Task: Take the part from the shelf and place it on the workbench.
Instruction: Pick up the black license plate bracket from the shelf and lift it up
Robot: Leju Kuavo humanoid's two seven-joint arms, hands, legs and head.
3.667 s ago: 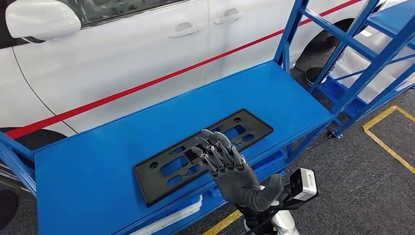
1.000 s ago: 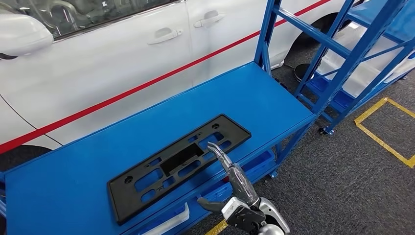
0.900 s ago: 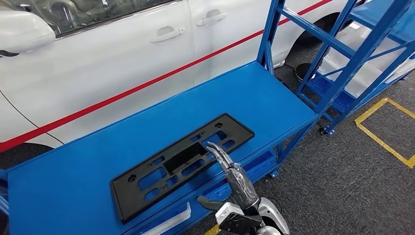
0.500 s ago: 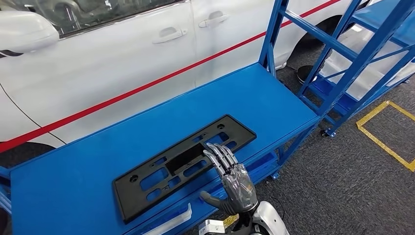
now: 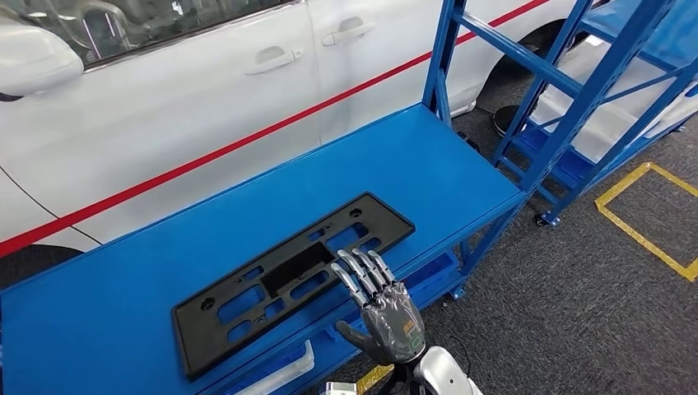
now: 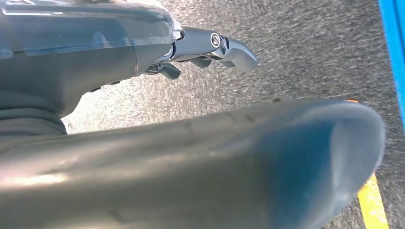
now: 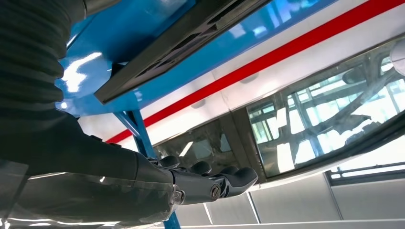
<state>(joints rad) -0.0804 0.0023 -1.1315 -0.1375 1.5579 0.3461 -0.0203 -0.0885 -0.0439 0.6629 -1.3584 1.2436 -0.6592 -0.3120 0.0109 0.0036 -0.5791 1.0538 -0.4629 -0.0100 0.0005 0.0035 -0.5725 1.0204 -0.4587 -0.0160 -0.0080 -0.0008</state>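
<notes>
We see the part [image 5: 292,276], a flat black licence-plate-style frame with cut-out windows and screw holes, lying flat on the blue counter [image 5: 411,164] near its front edge, lengthwise along it. We judge it light, thin, fairly stiff plastic that may flex a bit along its length; smooth, so likely slippery under flat fingers. Not fragile-looking, but the thin bars between the windows could bend.

Best hold, we think: the long front edge nearest the right hand [image 5: 387,317], or a hook through one of the windows, since it lies flush and gives nothing to get under. Sliding it past the counter's front edge would expose a lip to pinch.

The right hand holds nothing, fingers extended and slightly spread, thumb out to the side, fingertips over the part's near edge; we cannot tell whether they touch it. The left hand [image 6: 210,47] hangs over grey floor, holding nothing; whether its fingers are spread or curled we cannot tell.

Room around the part: bare blue surface on both sides and behind it. Beyond the part, a white car [image 5: 206,90] stands close behind the counter. A blue rack upright [image 5: 440,62] rises at the counter's far corner, away from the part. A lower shelf [image 5: 428,276] sits under the front edge, beneath the hand.
</notes>
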